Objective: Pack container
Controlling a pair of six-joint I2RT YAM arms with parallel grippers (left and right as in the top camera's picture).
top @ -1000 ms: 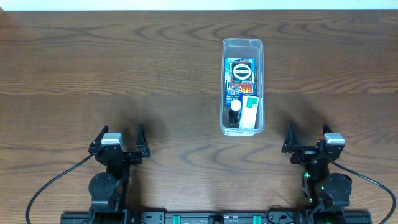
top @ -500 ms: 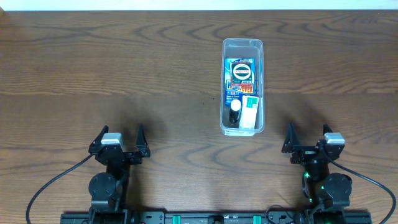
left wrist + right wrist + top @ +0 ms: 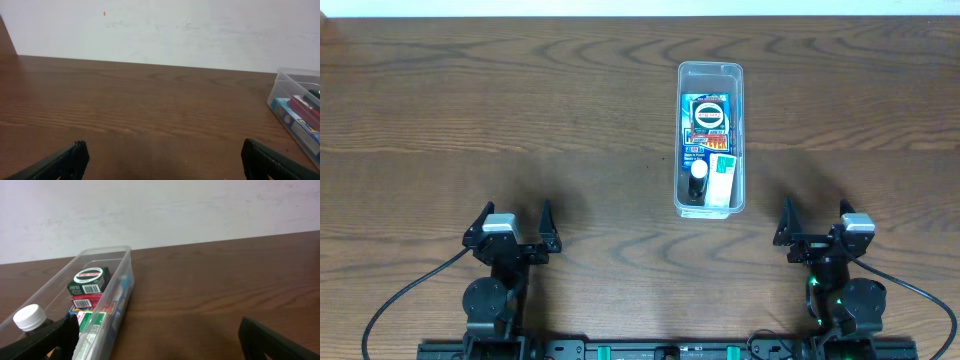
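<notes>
The clear container [image 3: 683,140] stands lengthwise on the wooden table, a little right of centre. Inside it lie a black round-label box [image 3: 709,115], red and blue packets, a green-and-white box [image 3: 721,178] and a dark bottle with a white cap [image 3: 698,170]. My left gripper [image 3: 511,224] rests near the table's front left, open and empty, well away from the container. My right gripper [image 3: 813,220] rests at the front right, also open and empty. In the right wrist view the container [image 3: 116,252] lies ahead to the left, its white-capped bottle [image 3: 29,317] nearest. The left wrist view catches the container's corner [image 3: 282,82] at far right.
A white wall [image 3: 160,30] runs behind the table's far edge. Bare wood [image 3: 470,120] stretches left of the container and between the two grippers. Black cables trail from both grippers at the front edge.
</notes>
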